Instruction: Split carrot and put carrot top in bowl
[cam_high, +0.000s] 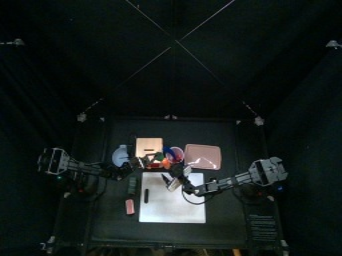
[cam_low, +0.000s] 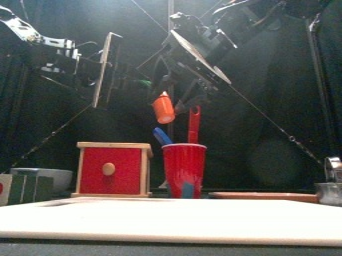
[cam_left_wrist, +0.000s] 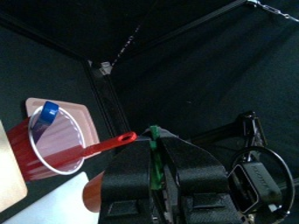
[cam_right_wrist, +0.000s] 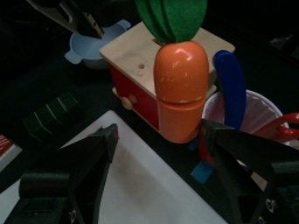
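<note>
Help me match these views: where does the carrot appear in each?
Top: small, just left of the red cup.
Front: carrot in the air above the red cup.
Left wrist: its green end between the jaws; cup beyond.
Right wrist: carrot upright at centre, cup behind.
Shared landmark: the red cup.

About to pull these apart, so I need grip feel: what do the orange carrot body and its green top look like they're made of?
Short orange carrot body: probably painted wood or hard plastic, smooth with a glossy highlight and a seam around its middle. Flat green carrot top: looks more matte, possibly painted wood or felt; I can't say which.
</note>
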